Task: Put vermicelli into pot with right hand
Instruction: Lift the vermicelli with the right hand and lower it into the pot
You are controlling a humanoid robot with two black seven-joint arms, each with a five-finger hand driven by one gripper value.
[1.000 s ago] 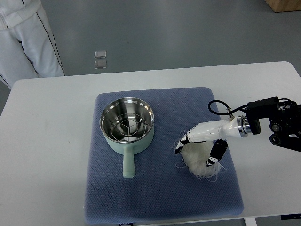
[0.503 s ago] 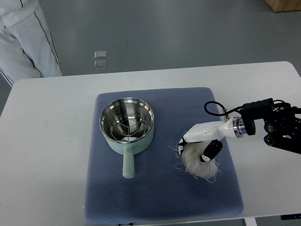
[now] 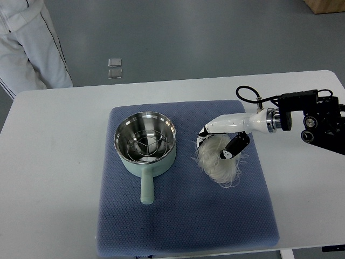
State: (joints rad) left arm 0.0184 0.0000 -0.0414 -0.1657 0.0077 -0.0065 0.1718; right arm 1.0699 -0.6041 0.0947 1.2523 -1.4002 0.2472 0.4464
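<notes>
So there's a white tabletop (image 3: 59, 162) with a big blue mat (image 3: 183, 226) spread across the middle. A person in white clothes (image 3: 32, 43) stands off the far left corner. The mint green pot (image 3: 145, 143) sits on the left part of the mat, steel inside, handle pointing to the near side. The right hand (image 3: 223, 140) comes in from the right, fingers closed around the vermicelli (image 3: 215, 164), a white tangled bundle hanging under it just right of the pot, not touching it, loose strands trailing toward the mat
</notes>
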